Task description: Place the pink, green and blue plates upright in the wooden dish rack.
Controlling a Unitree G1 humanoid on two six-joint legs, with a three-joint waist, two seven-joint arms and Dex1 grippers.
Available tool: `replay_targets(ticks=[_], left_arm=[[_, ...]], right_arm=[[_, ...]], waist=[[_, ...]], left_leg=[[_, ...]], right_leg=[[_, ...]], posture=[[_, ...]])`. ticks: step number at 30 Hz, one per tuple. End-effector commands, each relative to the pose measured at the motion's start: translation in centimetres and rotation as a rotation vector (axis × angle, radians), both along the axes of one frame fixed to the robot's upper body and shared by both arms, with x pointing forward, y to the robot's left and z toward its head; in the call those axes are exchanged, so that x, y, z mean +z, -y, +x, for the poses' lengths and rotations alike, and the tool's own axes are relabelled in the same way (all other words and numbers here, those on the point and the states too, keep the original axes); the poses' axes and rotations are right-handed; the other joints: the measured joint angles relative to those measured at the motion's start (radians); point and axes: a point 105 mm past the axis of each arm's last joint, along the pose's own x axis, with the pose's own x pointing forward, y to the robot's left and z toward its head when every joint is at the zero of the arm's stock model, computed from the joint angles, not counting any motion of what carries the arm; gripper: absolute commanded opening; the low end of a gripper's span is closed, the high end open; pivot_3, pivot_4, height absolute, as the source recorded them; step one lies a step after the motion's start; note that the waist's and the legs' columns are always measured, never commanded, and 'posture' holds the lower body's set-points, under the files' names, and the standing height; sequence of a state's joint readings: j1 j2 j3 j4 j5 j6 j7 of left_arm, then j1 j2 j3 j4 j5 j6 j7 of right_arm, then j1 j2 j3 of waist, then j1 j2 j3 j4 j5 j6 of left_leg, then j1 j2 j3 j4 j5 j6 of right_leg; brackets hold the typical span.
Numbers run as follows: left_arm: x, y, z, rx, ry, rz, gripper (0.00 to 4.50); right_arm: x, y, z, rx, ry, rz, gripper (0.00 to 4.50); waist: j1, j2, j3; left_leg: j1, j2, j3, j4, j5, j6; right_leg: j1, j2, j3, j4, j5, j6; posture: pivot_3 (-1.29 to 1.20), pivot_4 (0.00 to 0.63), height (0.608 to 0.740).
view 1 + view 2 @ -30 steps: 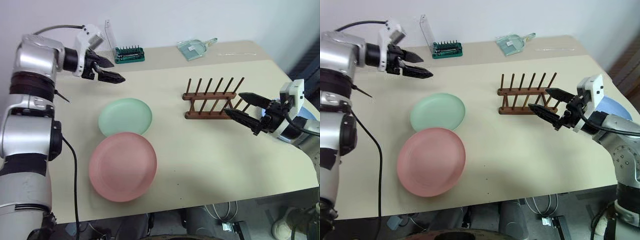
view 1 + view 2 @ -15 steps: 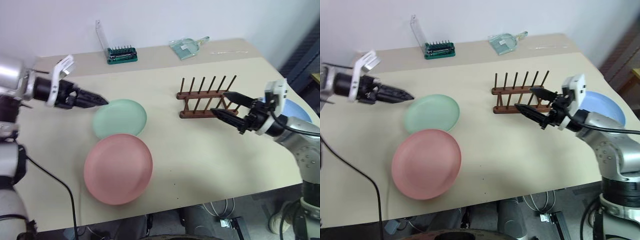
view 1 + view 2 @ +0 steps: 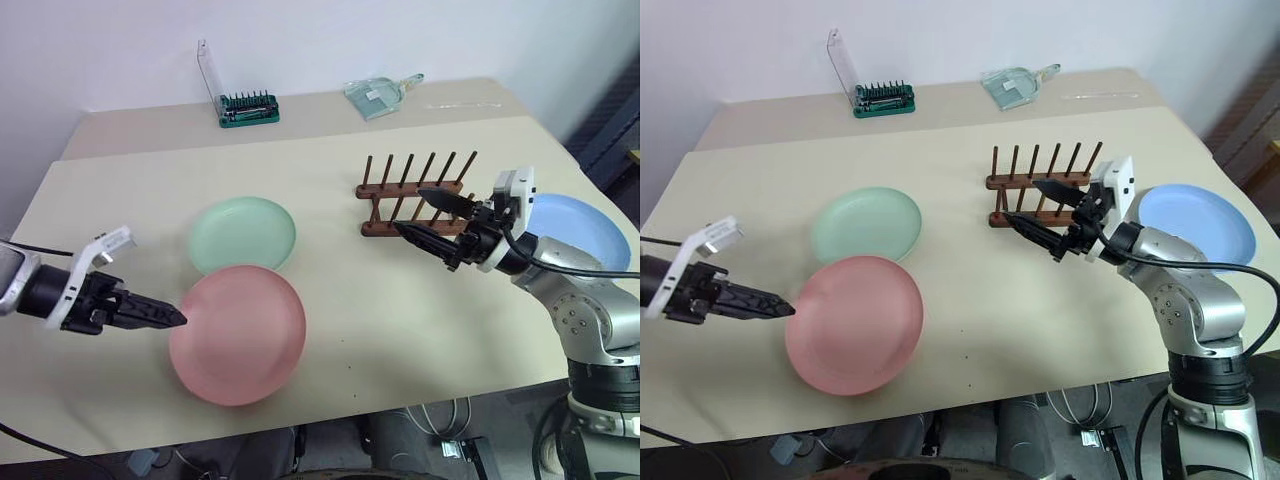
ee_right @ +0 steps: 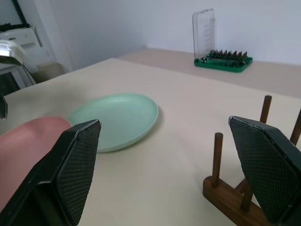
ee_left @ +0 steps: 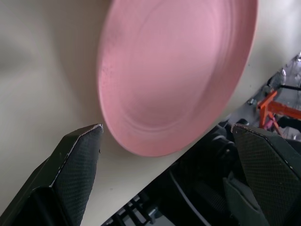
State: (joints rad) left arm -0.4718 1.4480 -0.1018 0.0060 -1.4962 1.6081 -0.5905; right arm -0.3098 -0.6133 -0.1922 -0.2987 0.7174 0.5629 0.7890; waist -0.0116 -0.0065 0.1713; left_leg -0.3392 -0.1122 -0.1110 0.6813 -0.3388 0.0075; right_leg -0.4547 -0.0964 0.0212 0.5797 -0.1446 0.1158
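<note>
While all three plates lie flat on the beige counter [image 3: 400, 300], the wooden dish rack [image 3: 415, 195] stands empty toward the far right, its pegs upright. The pink plate [image 3: 238, 333] sits nearest the front edge, and the green plate [image 3: 243, 233] lies just behind it, the two rims close together or barely overlapping. The blue plate [image 3: 575, 228] rests well apart from them on the right side of the counter, beyond the rack and partly hidden by the right arm.

The left hand [image 3: 160, 315] is low at the left, its black fingers pointing at the pink plate's left rim; seen from its wrist the fingers stand wide apart with nothing between them, one tip close beside the rim. I cannot tell whether it touches.

The right hand [image 3: 1035, 207] hovers just in front of the rack, fingers spread wide and empty, pointing leftward across the counter toward the green plate.

Against the back wall stands a green bit holder [image 3: 248, 106] with its clear lid raised, and a clear dustpan-like scoop [image 3: 378, 95] lies nearby.
</note>
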Motion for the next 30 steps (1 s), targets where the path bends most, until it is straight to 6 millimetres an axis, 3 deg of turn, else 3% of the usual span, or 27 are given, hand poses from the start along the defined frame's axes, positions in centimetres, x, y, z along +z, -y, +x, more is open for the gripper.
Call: replay_targets(ticks=[1, 5, 16, 19, 22, 29, 30], left_arm=[[-0.1, 0.8, -0.1, 0.004, 0.058, 0.004, 4.5], [-1.8, -0.1, 0.1, 0.108, 0.074, 0.081, 4.5], [-3.0, 1.0, 1.0, 0.191, 0.151, 0.116, 4.5], [-4.2, 1.5, 0.9, 0.211, 0.133, 0.085, 4.5], [-5.2, 2.0, 0.4, 0.207, 0.113, 0.07, 3.61], [-4.9, 2.2, 0.1, 0.189, 0.113, 0.05, 0.12], [-4.6, 2.3, 0.1, 0.177, 0.109, 0.037, 0.02]], right_arm=[[1.3, -0.3, -0.9, 0.004, 0.057, 0.015, 4.44], [1.1, 0.0, -1.3, -0.017, 0.056, 0.019, 4.44], [0.7, 0.2, -1.2, -0.046, 0.053, 0.005, 4.44], [0.8, 0.3, -1.0, -0.049, 0.059, 0.003, 4.44], [0.9, 0.4, -1.0, -0.052, 0.061, -0.001, 4.5], [0.8, 0.6, -1.0, -0.06, 0.063, -0.008, 4.5], [0.8, 0.5, -1.0, -0.061, 0.063, -0.01, 4.5]], waist=[[-0.001, 0.0, 0.0], [-0.001, 0.0, 0.0], [0.0, 0.0, 0.0], [0.0, 0.001, 0.0], [0.0, 0.001, 0.0], [0.005, 0.002, -0.001], [0.005, 0.002, -0.001]], left_leg=[[0.0, 0.0, 0.0, 0.0, 0.001, -0.002], [-0.001, 0.001, 0.0, -0.001, 0.002, -0.005], [0.0, 0.001, 0.001, -0.001, 0.001, -0.004], [0.0, 0.001, 0.001, -0.001, 0.002, -0.005], [0.0, 0.001, 0.001, -0.002, 0.002, -0.005], [0.0, 0.001, 0.001, -0.002, 0.0, -0.003], [0.001, 0.001, 0.001, -0.002, 0.0, -0.003]], right_leg=[[-0.001, 0.0, 0.0, 0.0, 0.0, 0.0], [-0.002, 0.0, 0.0, 0.0, -0.001, -0.001], [-0.002, 0.001, 0.0, 0.0, -0.001, -0.002], [-0.002, 0.001, 0.0, 0.0, -0.001, -0.002], [-0.002, 0.001, 0.0, 0.0, -0.001, -0.002], [0.0, 0.001, 0.0, 0.0, -0.001, -0.002], [0.0, 0.001, 0.0, 0.0, -0.001, -0.002]], posture=[[0.0, 0.15, 0.74], [0.0, 0.15, 0.74], [0.0, 0.15, 0.74], [0.0, 0.15, 0.74], [0.0, 0.15, 0.74], [0.0, 0.15, 0.74], [0.0, 0.15, 0.74]])
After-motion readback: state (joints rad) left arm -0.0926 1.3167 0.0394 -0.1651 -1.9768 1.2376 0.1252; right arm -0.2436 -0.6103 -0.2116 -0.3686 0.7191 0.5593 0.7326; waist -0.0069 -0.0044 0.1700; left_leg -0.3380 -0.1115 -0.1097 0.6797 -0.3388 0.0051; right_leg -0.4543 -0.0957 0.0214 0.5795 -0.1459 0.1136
